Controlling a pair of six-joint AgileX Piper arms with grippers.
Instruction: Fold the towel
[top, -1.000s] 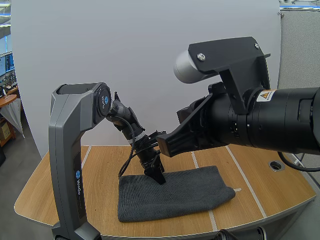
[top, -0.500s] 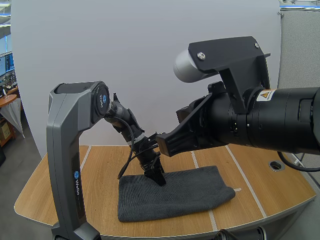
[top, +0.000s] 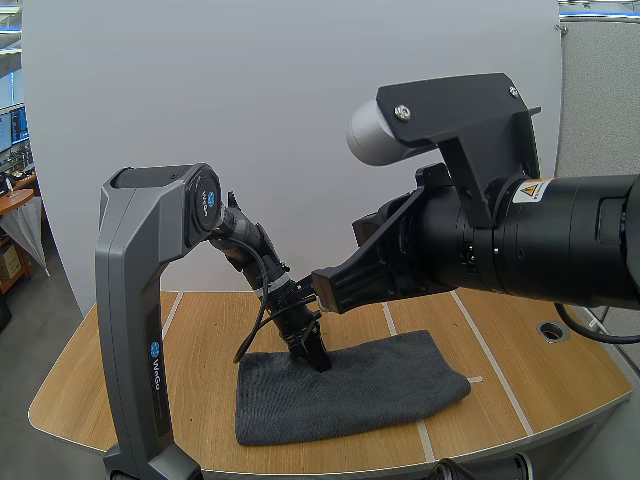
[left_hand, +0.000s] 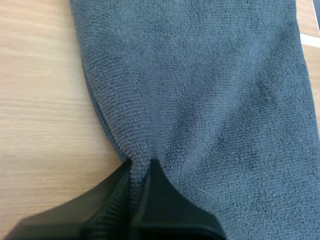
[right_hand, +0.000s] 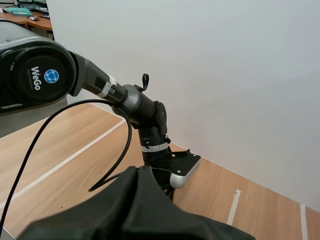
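Observation:
A dark grey towel (top: 350, 385) lies flat on the wooden table (top: 200, 330), folded into a long strip. My left gripper (top: 312, 355) points down onto the towel's far edge a little left of its middle. In the left wrist view its fingertips (left_hand: 139, 167) pinch a small ridge of the towel (left_hand: 200, 90) right at the edge, where cloth meets wood. My right gripper (top: 325, 285) hangs in the air above the table, close to the camera, its fingers together as one dark wedge (right_hand: 135, 172) with nothing in them. The left arm (right_hand: 150, 120) stands beyond it.
White tape lines (top: 400, 325) cross the tabletop. A round cable hole (top: 552, 330) sits near the table's right edge. Bare wood (left_hand: 45, 100) lies beside the towel's edge. The left arm's grey base column (top: 130, 330) stands at the near left.
The left gripper's fingers have closed from wide apart onto the towel's far edge, and the arm has settled slightly lower. The right arm and the towel have not moved.

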